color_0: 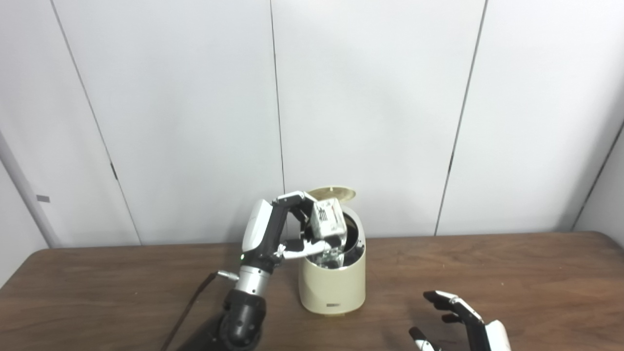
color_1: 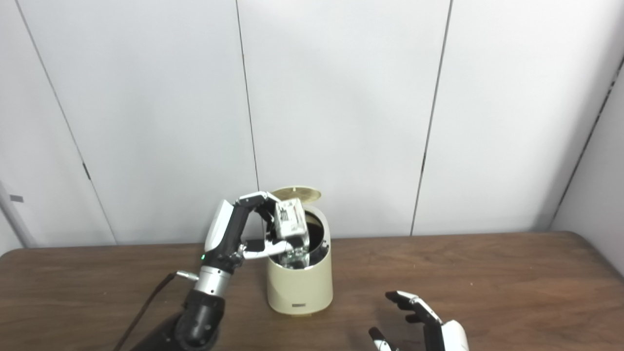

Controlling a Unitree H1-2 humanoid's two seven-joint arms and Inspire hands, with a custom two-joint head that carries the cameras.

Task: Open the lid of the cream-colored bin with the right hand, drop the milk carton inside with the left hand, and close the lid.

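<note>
The cream-colored bin (color_0: pixel 333 287) stands on the brown table (color_0: pixel 487 273) near its middle, with its round lid (color_0: pixel 333 193) flipped up at the back. My left hand (color_0: pixel 297 229) is shut on the white milk carton (color_0: pixel 328 219) and holds it tilted over the bin's open mouth, its lower end just inside the rim. The same carton (color_1: pixel 290 219) and bin (color_1: pixel 299 282) show in the right eye view. My right hand (color_0: pixel 458 321) is open and empty, low at the table's front right, apart from the bin.
A dark cable (color_0: pixel 187 307) runs along the table beside my left arm. White wall panels (color_0: pixel 390 97) stand close behind the bin. The table's right side lies beyond my right hand.
</note>
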